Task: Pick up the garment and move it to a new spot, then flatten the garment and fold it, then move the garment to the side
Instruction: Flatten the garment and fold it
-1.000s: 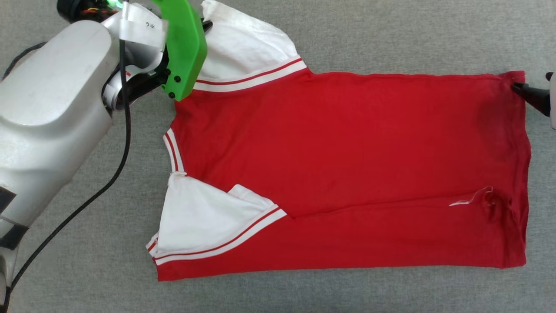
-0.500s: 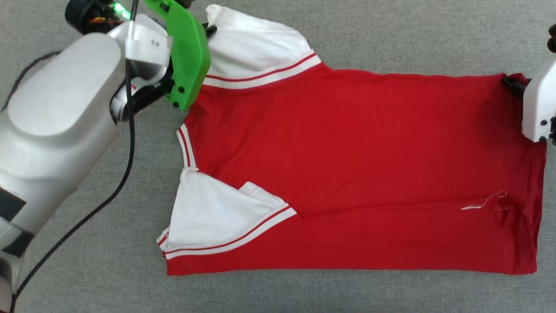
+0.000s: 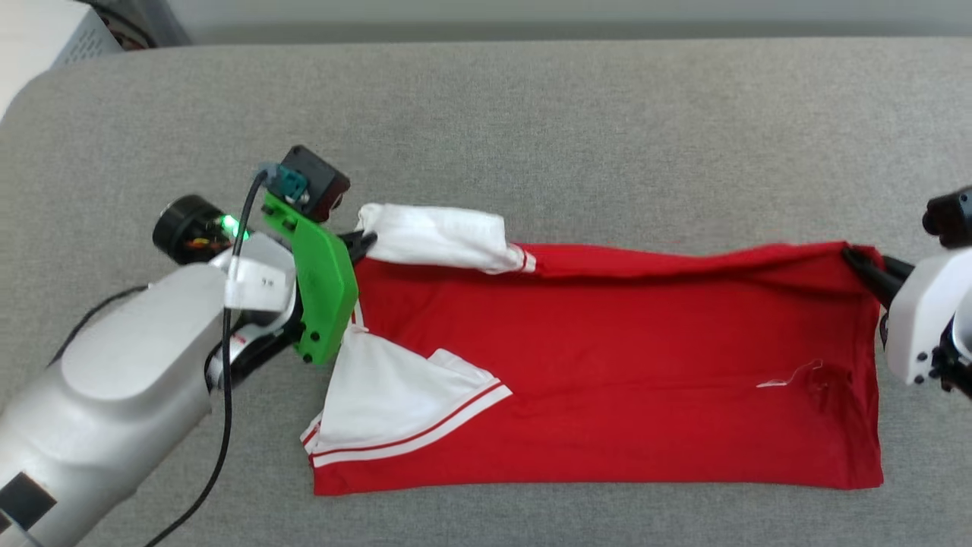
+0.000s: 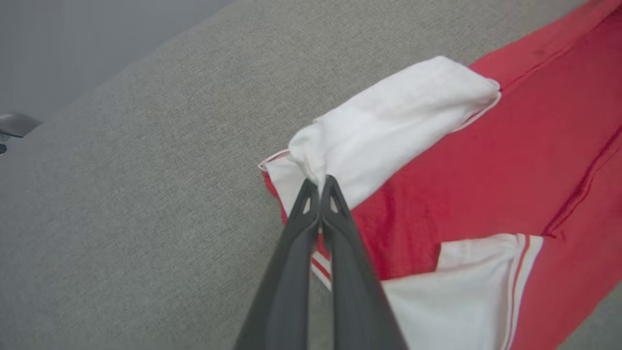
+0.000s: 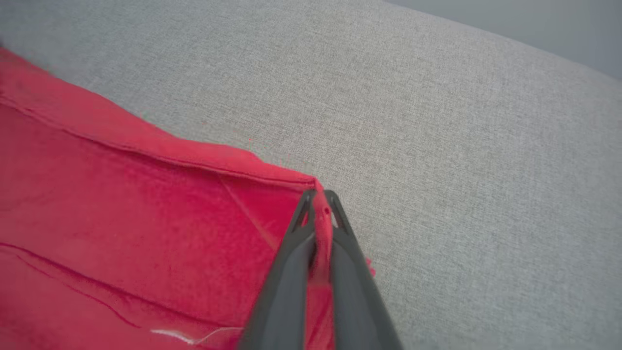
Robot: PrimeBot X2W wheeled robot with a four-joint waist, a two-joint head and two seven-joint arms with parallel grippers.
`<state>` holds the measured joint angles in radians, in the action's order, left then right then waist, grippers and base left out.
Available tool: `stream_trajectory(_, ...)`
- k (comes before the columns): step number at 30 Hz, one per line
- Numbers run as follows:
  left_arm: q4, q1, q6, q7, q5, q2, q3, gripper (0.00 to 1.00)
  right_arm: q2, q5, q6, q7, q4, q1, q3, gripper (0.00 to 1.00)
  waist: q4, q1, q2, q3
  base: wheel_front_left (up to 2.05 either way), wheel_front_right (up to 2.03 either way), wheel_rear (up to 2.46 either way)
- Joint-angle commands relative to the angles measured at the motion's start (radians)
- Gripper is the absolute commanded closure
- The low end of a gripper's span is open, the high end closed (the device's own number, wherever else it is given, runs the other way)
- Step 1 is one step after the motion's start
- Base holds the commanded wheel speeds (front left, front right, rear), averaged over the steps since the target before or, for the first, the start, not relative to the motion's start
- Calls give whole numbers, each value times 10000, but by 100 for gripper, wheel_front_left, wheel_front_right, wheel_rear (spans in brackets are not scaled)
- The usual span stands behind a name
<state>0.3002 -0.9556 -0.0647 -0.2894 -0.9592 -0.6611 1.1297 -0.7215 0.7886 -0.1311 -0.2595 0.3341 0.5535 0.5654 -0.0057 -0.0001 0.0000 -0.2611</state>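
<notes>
On the grey cushion [image 3: 531, 114], grips the garment [image 3: 607, 380] at both far corners: white sleeve [image 4: 388, 116] nipped in the clamped left gripper [image 4: 319, 187], hem corner [image 5: 296, 182] pinched between the right gripper's [image 5: 320, 197] closed fingers. Holds that edge stretched between them.

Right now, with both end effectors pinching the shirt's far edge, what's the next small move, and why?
Probably draw both arms toward the robot, carrying the far edge over onto the near edge. The left end effector is shut on the white sleeve, the right end effector on the red T-shirt's far hem corner, and that edge is lifted.
</notes>
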Motion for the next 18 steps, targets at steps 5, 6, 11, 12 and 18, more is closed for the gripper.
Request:
stream_trajectory(5,-735,1504,611,536,-476,-467,-9,100,-32,207,4,340,-500,-1565,-461,100,157,1,0,969,0,0,0)
stream_trajectory(6,-835,1804,716,623,-574,-514,20,100,-30,225,4,352,-558,-1884,-546,100,183,1,0,992,0,0,0)
stream_trajectory(11,-898,2942,921,1057,-906,-648,184,100,111,296,4,357,-855,-3150,-912,100,247,1,0,1002,0,0,0)
stream_trajectory(12,-848,3155,916,1148,-957,-625,239,100,173,314,4,333,-896,-3383,-986,100,248,1,0,982,0,0,0)
stream_trajectory(18,-283,3969,890,1598,-1146,-260,462,100,558,198,4,106,-791,-4195,-1155,100,184,1,0,776,0,0,0)
